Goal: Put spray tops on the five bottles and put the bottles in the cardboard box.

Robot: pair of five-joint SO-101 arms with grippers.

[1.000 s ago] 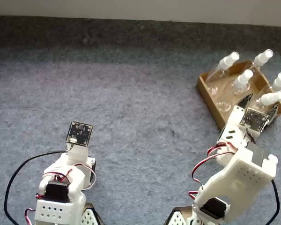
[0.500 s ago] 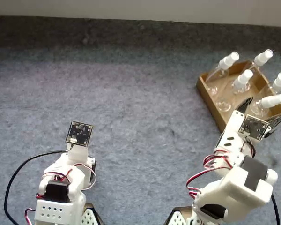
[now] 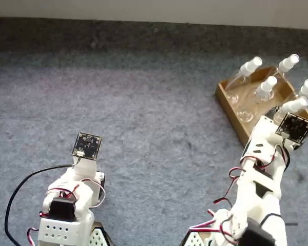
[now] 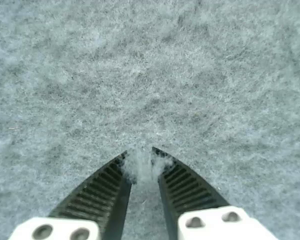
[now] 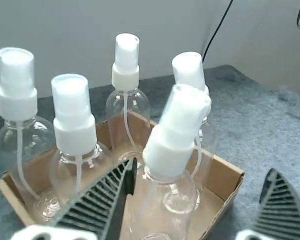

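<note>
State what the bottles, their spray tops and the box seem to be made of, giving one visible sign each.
Bottles: clear and glossy, probably plastic, possibly glass; the dip tubes show through the walls.
Spray tops: opaque white plastic by the look, smooth and dull.
Cardboard box: brown card, matt, with thin raw-cut edges.

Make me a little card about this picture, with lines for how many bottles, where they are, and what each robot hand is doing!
Count: five bottles, clear
Lids: white spray tops, one on every bottle
Place: all inside the cardboard box
Odd one: the nearest bottle tilts; the other four look upright
Right gripper: open, one finger on each side of the tilted bottle
Left gripper: slightly open, holding nothing, low over the grey carpet
</note>
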